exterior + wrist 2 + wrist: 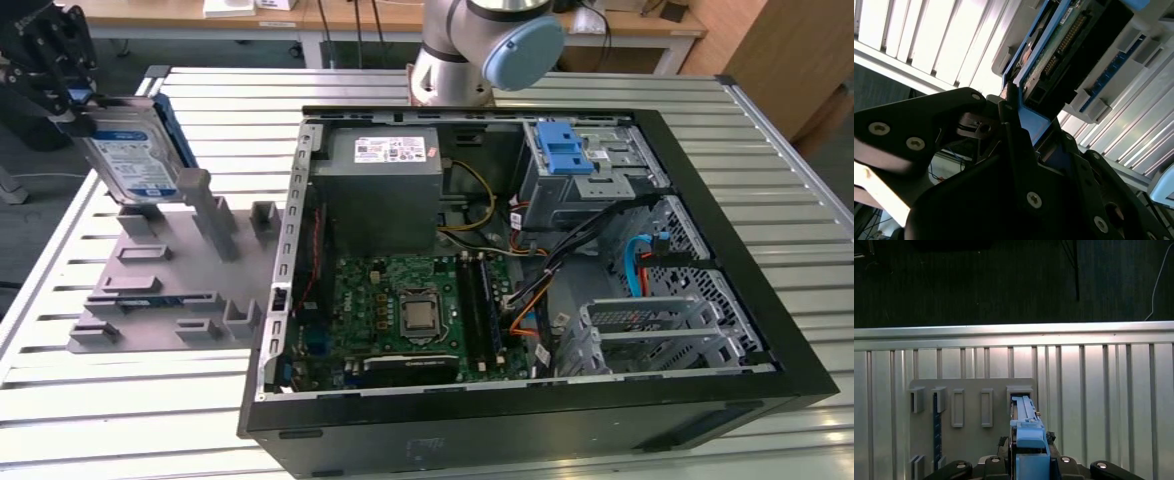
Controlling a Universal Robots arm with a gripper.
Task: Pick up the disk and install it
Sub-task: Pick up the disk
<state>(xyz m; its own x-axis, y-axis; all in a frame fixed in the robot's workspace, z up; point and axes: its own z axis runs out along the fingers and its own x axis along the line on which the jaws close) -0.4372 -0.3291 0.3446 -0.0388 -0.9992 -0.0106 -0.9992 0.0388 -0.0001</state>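
At ten o'clock in the exterior view, the tool (74,100) is clamped on the top edge of the disk (131,160), held upright over the grey rack (167,285) on the desk (134,410). At three o'clock of the rack stands the open computer case (534,430).

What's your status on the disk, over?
Claw shut on the disk, held upright. Disk over the grey holder, outside the open case. Cables lie beside the blue-latched bay.
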